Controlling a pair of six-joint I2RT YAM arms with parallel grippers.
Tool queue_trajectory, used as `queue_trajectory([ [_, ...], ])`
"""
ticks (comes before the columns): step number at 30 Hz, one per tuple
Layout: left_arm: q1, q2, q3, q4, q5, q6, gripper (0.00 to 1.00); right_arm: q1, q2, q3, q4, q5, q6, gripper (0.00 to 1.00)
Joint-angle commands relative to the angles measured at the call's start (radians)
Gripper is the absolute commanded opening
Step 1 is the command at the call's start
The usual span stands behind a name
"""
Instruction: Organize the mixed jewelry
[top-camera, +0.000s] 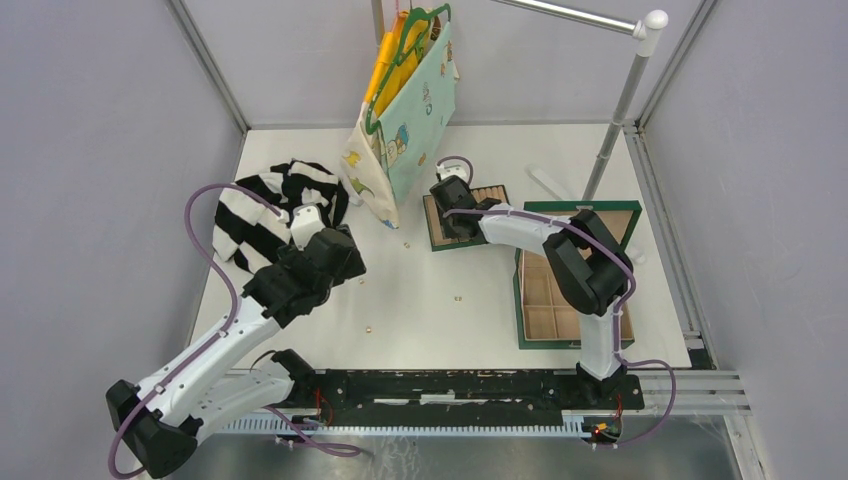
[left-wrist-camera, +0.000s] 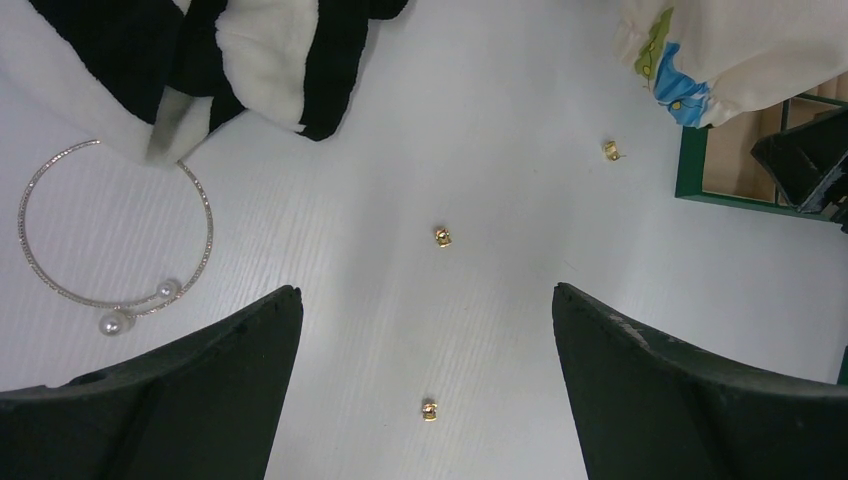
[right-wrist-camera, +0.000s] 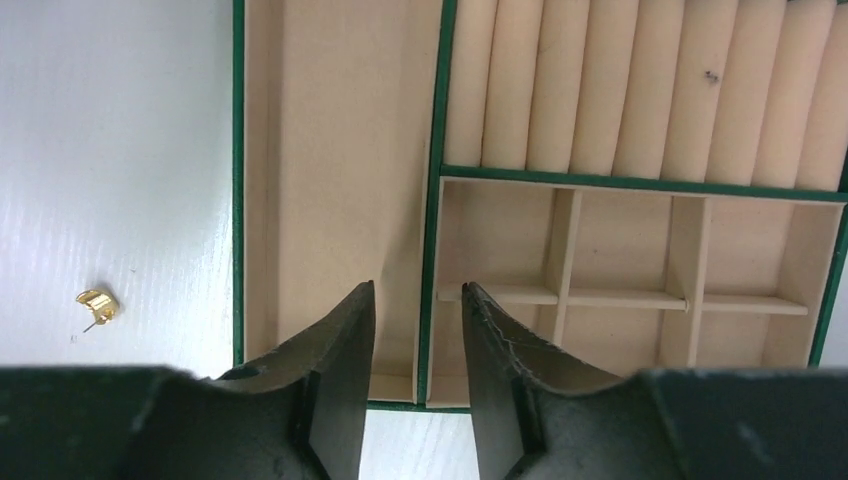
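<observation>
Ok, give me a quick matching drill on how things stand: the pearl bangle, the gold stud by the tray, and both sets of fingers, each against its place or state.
Things:
1 pearl bangle
2 gold stud
3 left fingers
4 right fingers

Places or states:
A narrow gap, over a divider of the tray
B spread wide, nothing between
C one edge tucked under the striped cloth
D on the table, just outside the tray's green rim

Pairs: 1-C, 2-D, 3-B, 4-A

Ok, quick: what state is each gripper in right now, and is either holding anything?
Left gripper: wide open, holding nothing.
Right gripper: partly open, holding nothing, above the green divided tray.
</observation>
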Motion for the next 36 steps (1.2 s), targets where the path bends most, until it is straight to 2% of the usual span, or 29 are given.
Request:
queue_trajectory([
  [1, 0.005, 0.009, 0.012, 0.050, -0.016, 0.015, 1.00, 0.001, 0.028, 0.035, -0.032, 0.017, 0.010, 0.40],
  [5, 0.004, 0.013, 0.012, 0.052, -0.014, 0.016, 1.00, 0.006, 0.015, 0.013, -0.018, -0.014, 0.041, 0.36],
  [12, 0.004, 0.015, 0.011, 0.056, -0.009, 0.023, 1.00, 0.029, -0.037, -0.052, 0.010, 0.050, 0.085, 0.38],
  [16, 0.005, 0.008, 0.005, 0.056, -0.008, 0.024, 1.00, 0.041, -0.096, -0.124, 0.086, 0.070, 0.084, 0.39],
  [22, 0.005, 0.012, 0.001, 0.063, 0.001, 0.021, 1.00, 0.047, -0.109, -0.139, 0.083, 0.096, 0.087, 0.39],
  [29, 0.005, 0.004, -0.003, 0.064, 0.004, 0.023, 1.00, 0.047, -0.065, -0.114, 0.070, 0.063, 0.118, 0.29],
  [36, 0.005, -0.008, -0.005, 0.051, -0.002, 0.021, 1.00, 0.048, 0.001, -0.033, 0.029, 0.032, 0.242, 0.00],
])
